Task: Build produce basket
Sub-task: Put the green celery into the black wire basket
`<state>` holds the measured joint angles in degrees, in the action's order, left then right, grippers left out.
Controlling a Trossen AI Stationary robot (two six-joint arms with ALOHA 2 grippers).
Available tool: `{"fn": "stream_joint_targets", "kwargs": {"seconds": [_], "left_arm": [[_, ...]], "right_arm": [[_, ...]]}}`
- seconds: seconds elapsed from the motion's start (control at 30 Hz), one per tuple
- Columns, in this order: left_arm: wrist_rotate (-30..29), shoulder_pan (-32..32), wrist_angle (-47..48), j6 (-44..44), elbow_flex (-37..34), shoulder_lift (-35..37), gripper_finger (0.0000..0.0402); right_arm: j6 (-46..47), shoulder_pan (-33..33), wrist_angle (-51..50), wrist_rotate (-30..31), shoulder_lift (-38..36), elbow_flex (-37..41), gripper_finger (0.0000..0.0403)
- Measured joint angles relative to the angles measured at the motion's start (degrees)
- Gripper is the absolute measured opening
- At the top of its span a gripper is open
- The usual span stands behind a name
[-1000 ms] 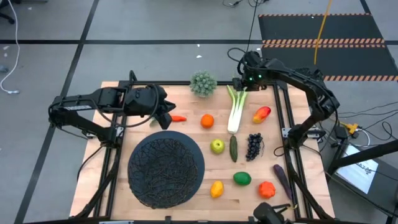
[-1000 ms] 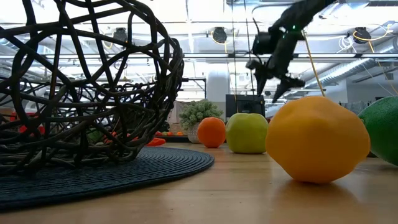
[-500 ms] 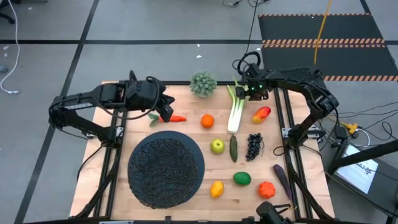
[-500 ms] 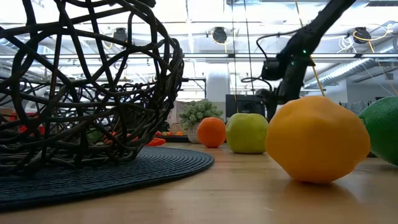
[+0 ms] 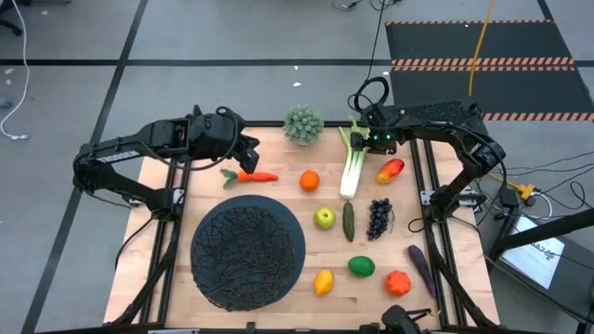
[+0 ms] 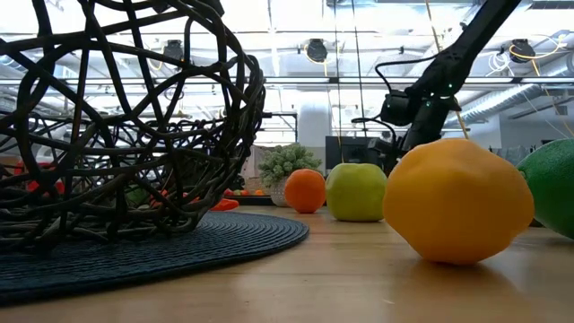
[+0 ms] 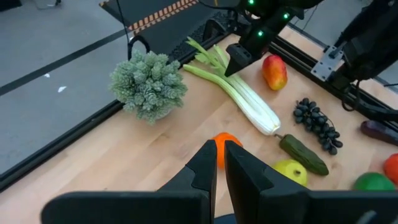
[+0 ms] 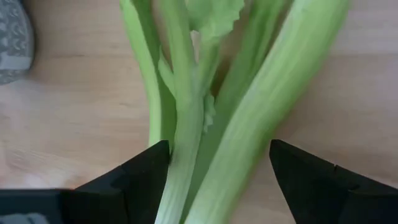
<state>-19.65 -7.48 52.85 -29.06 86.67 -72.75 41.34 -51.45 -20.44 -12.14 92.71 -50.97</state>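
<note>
**Right gripper straddles celery as produce waits outside basket**

The black woven basket (image 5: 248,252) sits at the table's near-left, with nothing visibly in it. The celery stalk (image 5: 352,165) lies at the far side, between the orange (image 5: 309,180) and mango (image 5: 391,170). The right gripper (image 8: 217,171), fingers apart, brackets the celery's leafy end. The left gripper (image 7: 219,163), pinched together and holding nothing, hovers near the carrot (image 5: 256,175).

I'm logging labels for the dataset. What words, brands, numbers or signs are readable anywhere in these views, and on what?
None: no readable text in any view.
The orange-and-black striped floor mat carries a hazard pattern only, no words.
The basket and the celery bear no labels.
</note>
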Motion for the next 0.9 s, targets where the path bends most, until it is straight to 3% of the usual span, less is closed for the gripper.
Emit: {"fn": "stream_joint_targets", "kwargs": {"seconds": [0.27, 0.53, 0.9], "left_arm": [[-0.01, -0.07, -0.54, 0.01, 0.00, 0.00, 0.0035], [-0.01, -0.07, -0.54, 0.33, 0.00, 0.00, 0.0035], [0.01, -0.05, -0.52, 0.72, 0.00, 0.00, 0.0035]], "right_arm": [[2.22, 0.01, 2.71, -0.13, -0.01, 2.38, 0.0237], [4.00, 0.07, 9.52, -0.17, -0.04, 5.17, 0.0164], [2.95, 0.19, 11.23, -3.37, -0.79, 5.37, 0.0079]]}}
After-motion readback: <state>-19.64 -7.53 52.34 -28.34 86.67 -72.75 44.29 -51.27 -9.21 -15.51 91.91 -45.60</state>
